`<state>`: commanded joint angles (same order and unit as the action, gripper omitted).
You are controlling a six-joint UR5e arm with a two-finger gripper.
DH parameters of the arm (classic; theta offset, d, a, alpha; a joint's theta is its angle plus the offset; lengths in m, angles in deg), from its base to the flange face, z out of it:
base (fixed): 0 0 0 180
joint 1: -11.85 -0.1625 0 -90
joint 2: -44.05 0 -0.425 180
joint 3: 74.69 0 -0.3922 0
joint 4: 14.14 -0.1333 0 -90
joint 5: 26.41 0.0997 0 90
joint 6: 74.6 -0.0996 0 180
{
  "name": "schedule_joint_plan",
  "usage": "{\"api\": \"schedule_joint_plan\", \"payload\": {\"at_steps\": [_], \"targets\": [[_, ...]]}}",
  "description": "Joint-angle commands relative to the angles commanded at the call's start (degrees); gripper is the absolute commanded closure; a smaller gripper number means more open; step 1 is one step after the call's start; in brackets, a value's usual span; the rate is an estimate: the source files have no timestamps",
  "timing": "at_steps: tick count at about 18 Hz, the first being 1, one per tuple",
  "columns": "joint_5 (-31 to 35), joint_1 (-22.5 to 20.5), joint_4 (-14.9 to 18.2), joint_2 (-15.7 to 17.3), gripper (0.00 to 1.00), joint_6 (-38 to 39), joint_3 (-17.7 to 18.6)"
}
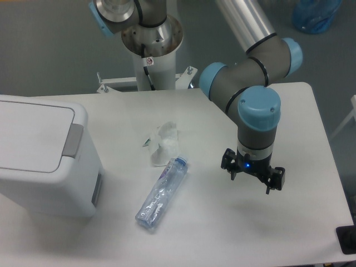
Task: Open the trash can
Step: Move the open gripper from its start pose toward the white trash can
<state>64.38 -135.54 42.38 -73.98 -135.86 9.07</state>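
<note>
Worktop, white and rounded at its corners, carries a large white boxy plastic trash can at its left edge, flat lid down, grey rectangular push tab on its right side. Well apart to the right, the end effector hangs empty, fingers spread. Between them lie a clear crushed plastic bottle and crumpled white paper.

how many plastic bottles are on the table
1. The plastic bottle lies on its side mid-table, between the trash can and the gripper, just below a crumpled wrapper. None appear hidden.
</note>
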Motion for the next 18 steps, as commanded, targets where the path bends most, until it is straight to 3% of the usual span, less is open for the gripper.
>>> {"api": "schedule_joint_plan", "payload": {"at_steps": [5, 8, 11, 18], "targets": [[-0.87, 0.0, 0.09, 0.26, 0.0, 0.7, -0.17], [-2.9, 0.52, 0.17, 0.0, 0.0, 7.54, -3.06], [-3.95, 2.81, -0.09, 0.26, 0.0, 14.73, -2.9], [-11.16, 8.78, 0.35, 9.39, 0.0, 30.21, -2.46]]}}
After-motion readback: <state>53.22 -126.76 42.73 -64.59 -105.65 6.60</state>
